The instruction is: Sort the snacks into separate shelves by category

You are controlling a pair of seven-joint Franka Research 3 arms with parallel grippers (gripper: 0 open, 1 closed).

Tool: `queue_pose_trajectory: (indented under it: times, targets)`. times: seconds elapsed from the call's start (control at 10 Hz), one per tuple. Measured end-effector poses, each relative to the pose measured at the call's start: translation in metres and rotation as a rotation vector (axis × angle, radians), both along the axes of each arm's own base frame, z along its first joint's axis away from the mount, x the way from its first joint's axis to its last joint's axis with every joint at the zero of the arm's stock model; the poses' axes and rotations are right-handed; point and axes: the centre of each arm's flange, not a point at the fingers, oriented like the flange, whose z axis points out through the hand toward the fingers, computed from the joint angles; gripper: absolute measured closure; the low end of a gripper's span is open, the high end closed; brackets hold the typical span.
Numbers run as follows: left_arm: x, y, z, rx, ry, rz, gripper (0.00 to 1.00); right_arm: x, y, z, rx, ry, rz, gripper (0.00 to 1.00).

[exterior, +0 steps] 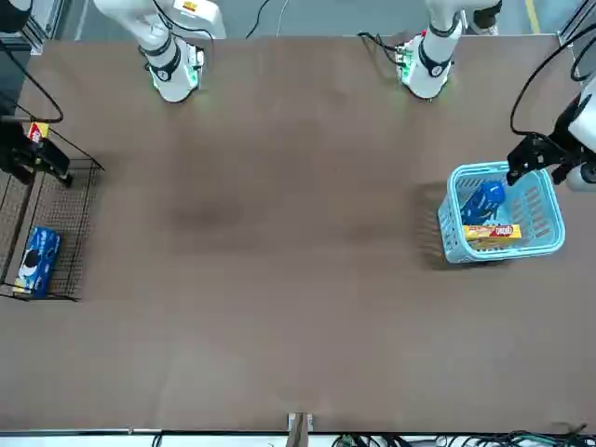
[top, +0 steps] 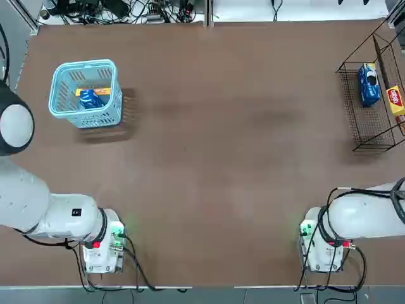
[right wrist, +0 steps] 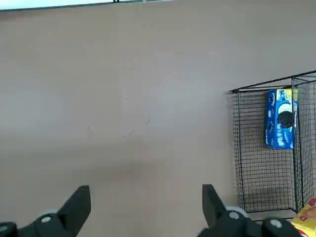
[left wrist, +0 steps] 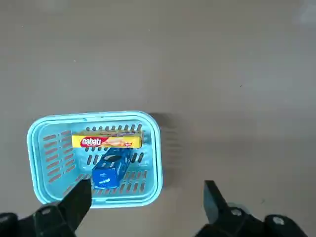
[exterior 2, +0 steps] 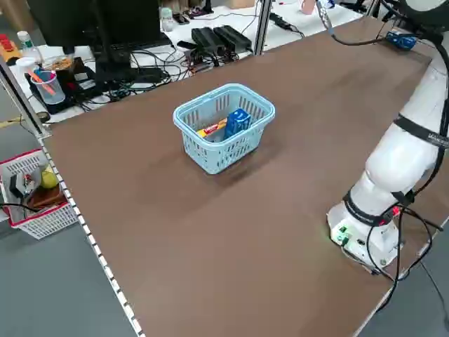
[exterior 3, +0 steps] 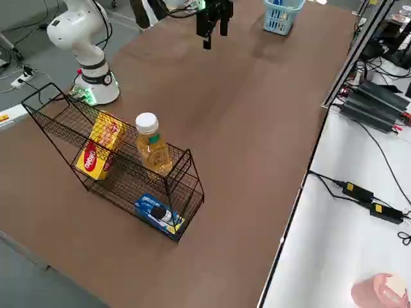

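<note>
Amber bottle (exterior 3: 153, 146) on the rack (exterior 3: 131, 172) in the right side view, unlike the left wrist view's spread end effector (left wrist: 148, 197).

Brown tabletop (top: 209, 158); gray floor (exterior 2: 63, 281); white side desk (exterior 3: 347, 212).

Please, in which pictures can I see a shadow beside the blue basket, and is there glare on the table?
Top view: a soft shadow beside the basket, on the side toward the rack. Front view: a shadow on that same side. Left wrist view: a shadow along one short side, and a pale glare patch in a far corner of the table. Right wrist view: broad, faint sheen.
</note>
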Motion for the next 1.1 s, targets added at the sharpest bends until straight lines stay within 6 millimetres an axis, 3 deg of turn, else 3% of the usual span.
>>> queue_pose_trajectory:
  times: [0.3,0.5,0.7,1.1]
  targets:
    - [0.0,0.001,0.0,0.0,0.001,0.002,0.0,0.0,0.0,0.0,0.0,0.0,0.0,0.0]
    - [0.002,0.012,-0.007,0.001,0.015,0.023,0.0,0.0,0.0,0.0,0.0,0.0,0.0,0.0]
    - [0.018,0.044,-0.041,0.0,0.076,0.076,0.0,0.0,0.0,0.0,0.0,0.0,-0.001,0.0]
    - [0.043,0.088,-0.128,-0.009,0.195,0.145,0.04,0.0,0.0,0.0,0.0,0.001,-0.001,0.0]
